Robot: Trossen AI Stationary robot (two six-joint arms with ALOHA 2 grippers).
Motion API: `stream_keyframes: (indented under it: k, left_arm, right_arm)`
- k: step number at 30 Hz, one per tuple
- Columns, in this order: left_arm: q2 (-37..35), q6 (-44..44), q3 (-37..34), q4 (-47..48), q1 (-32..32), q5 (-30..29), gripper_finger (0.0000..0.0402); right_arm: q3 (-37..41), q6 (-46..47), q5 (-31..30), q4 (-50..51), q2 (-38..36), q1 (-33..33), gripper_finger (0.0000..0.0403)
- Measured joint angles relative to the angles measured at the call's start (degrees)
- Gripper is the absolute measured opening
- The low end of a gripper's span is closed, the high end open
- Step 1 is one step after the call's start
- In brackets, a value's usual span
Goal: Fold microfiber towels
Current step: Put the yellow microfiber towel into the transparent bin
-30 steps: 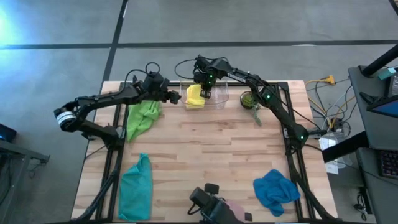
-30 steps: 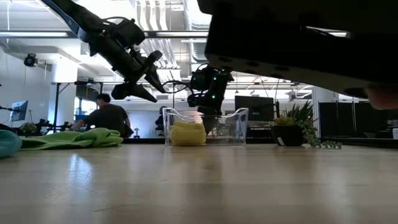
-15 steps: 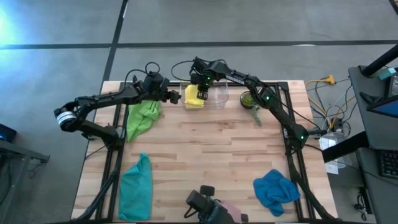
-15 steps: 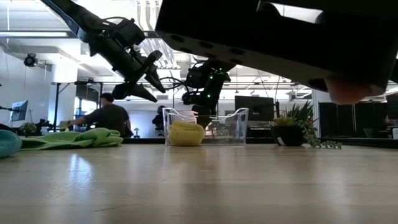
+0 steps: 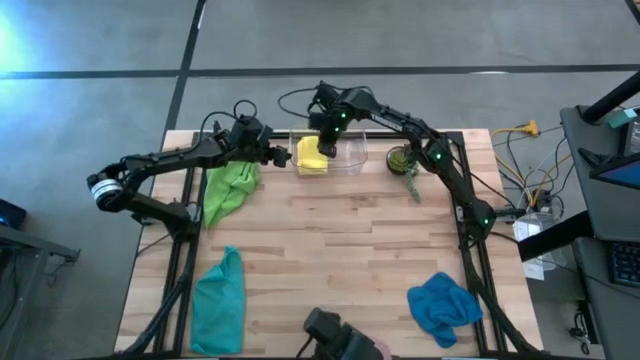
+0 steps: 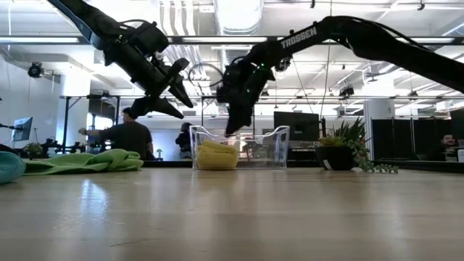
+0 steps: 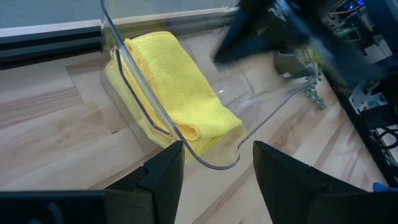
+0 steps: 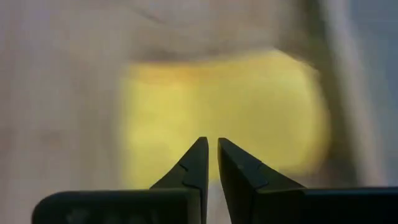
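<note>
A folded yellow towel (image 5: 312, 153) (image 7: 174, 81) lies in the left end of a clear plastic bin (image 5: 345, 155) (image 6: 279, 148) at the table's far edge. My right gripper (image 6: 230, 132) (image 8: 211, 152) hangs shut just above the towel, pointing steeply down and touching nothing. My left gripper (image 5: 283, 155) (image 6: 174, 101) (image 7: 214, 168) hovers open above the bin's left end, holding nothing. The lime green towel (image 5: 230, 188) lies crumpled on the table at the far left. The teal towel (image 5: 220, 295) lies at the near left and the blue towel (image 5: 443, 303) at the near right.
A small potted plant (image 5: 400, 160) (image 6: 341, 152) stands right of the bin. A dark object (image 5: 335, 345) sits at the table's near edge. Bare wood (image 5: 330, 240) stretches across the table's middle. People sit in the room beyond the far edge.
My right gripper has risen out of the bin and tipped more steeply down, staying shut. The yellow towel has stayed in the bin. The dark object that covered the top of the low view has drawn back out of it.
</note>
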State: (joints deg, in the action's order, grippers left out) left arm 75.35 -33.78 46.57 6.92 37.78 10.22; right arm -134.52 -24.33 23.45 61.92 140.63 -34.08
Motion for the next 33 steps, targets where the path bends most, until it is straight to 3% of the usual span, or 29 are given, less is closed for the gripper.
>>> stream_keyframes:
  k: [2, 8, 13, 33]
  left_arm:
    - [0.0, 0.0, 0.0, 0.0, 0.0, 0.0, 0.0175]
    - [0.0, 0.08, 0.0, -0.57, 0.02, 0.0, 0.0175]
    - [0.0, 0.09, 0.0, -0.6, 0.04, -0.04, 0.0175]
    - [0.0, -0.33, 0.15, -1.88, 0.04, -0.15, 0.0175]
  right_arm:
    - [0.0, -1.27, 3.2, 0.25, -0.12, 0.96, 0.0031]
    - [0.02, -5.92, 3.71, 1.08, 0.01, 3.88, 0.0031]
    - [0.06, -5.54, -1.73, -2.78, 0.05, 5.63, 0.0031]
    - [5.33, 0.19, -7.94, -9.77, 0.2, 7.78, 0.0031]
